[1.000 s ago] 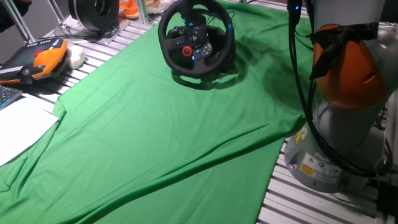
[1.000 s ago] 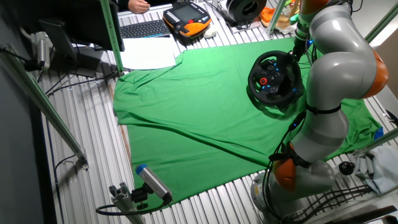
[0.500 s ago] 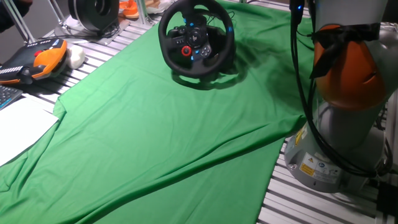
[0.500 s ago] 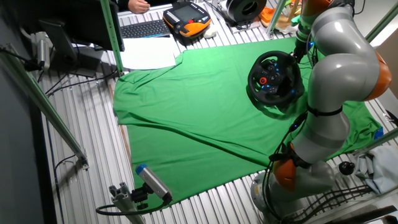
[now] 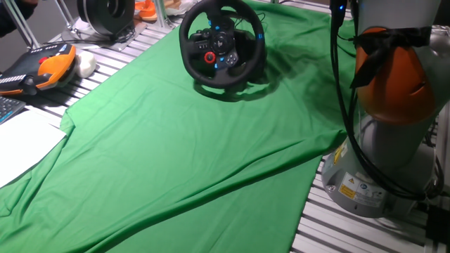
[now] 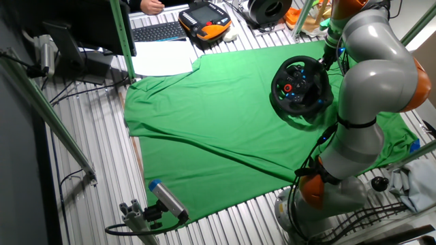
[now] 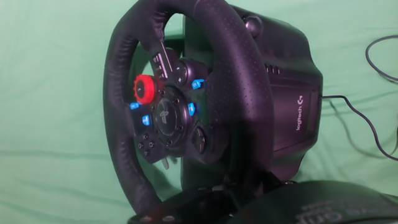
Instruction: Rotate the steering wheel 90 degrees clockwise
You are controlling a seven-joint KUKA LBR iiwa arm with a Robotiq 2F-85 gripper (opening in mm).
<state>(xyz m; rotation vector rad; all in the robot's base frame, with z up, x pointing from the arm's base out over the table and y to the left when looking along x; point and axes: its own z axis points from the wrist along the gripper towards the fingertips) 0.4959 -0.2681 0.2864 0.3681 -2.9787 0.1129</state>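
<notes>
The black steering wheel (image 5: 223, 43) sits on its bulky base at the far end of the green cloth (image 5: 176, 147) covering the desk (image 6: 88, 177). I cannot tell from here whether the end effector is open or closed.

1. steering wheel (image 7: 186, 106): all black, rim has a fine dotted/perforated texture w/ a smoother plain section near the top
2. hub: bright red knob (image 7: 147, 90), several small light-blue lit buttons (image 7: 192, 110) around the centre, faint pale logo in the middle
3. base (image 7: 292, 112) behind the rim: black, small grey logo on its side
4. cloth (image 6: 218, 129) under everything: solid green, no print
5. arm (image 6: 371, 82): silver-grey shells w/ orange joint bands
6. pendant (image 5: 39, 67) on the far side of the wheel from the gripper: orange + black
7. paper (image 5: 21, 144): plain white
8. table (image 6: 102, 170): silver ribbed slats
</notes>
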